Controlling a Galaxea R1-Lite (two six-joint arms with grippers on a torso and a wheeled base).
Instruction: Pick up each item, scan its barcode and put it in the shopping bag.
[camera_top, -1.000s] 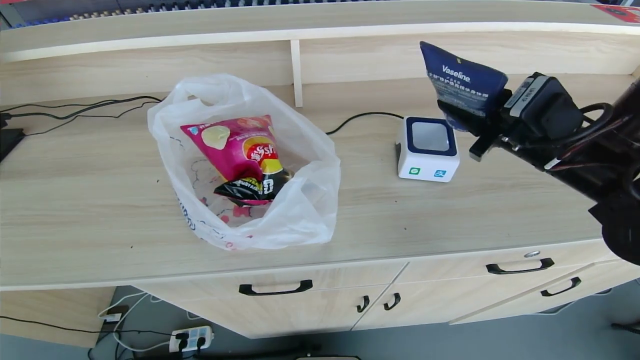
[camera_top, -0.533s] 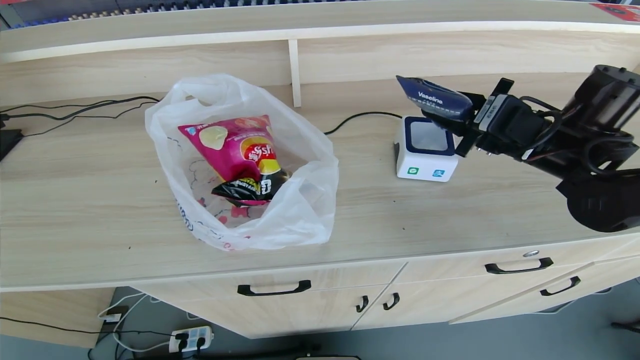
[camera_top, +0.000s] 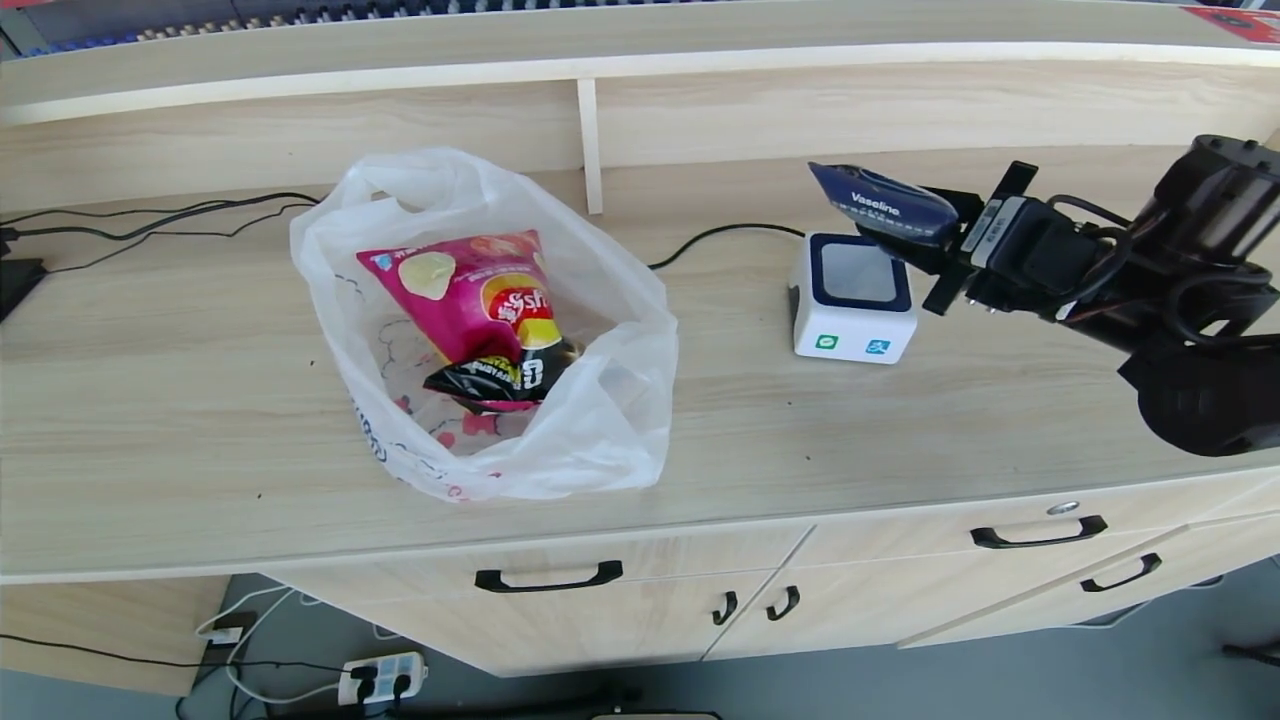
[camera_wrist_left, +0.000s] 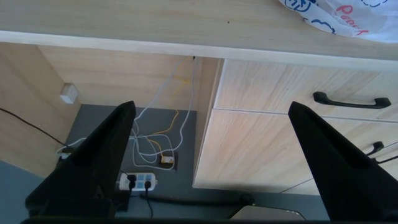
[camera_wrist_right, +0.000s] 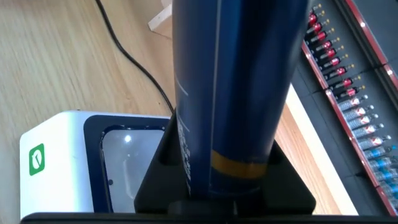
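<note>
My right gripper (camera_top: 935, 235) is shut on a dark blue pouch (camera_top: 880, 205), holding it flat and tilted just above the white barcode scanner (camera_top: 852, 297) on the counter. In the right wrist view the blue pouch (camera_wrist_right: 233, 87) runs between the fingers, with the scanner (camera_wrist_right: 93, 165) and its glass window below it. A white plastic shopping bag (camera_top: 480, 320) stands open left of the scanner, with a pink chip bag (camera_top: 470, 300) and a black packet (camera_top: 505, 375) inside. My left gripper (camera_wrist_left: 211, 168) hangs open below the counter's edge, in front of the drawers.
A black cable (camera_top: 720, 240) runs from the scanner left toward the shopping bag. A raised shelf with a thin divider (camera_top: 592, 145) borders the counter's rear. More cables (camera_top: 150, 215) lie at the far left. Drawers with black handles (camera_top: 548, 578) sit under the counter.
My right arm swung the blue pouch from upright down to lying nearly flat over the scanner, then shifted it slightly right. The bag and scanner stayed put.
</note>
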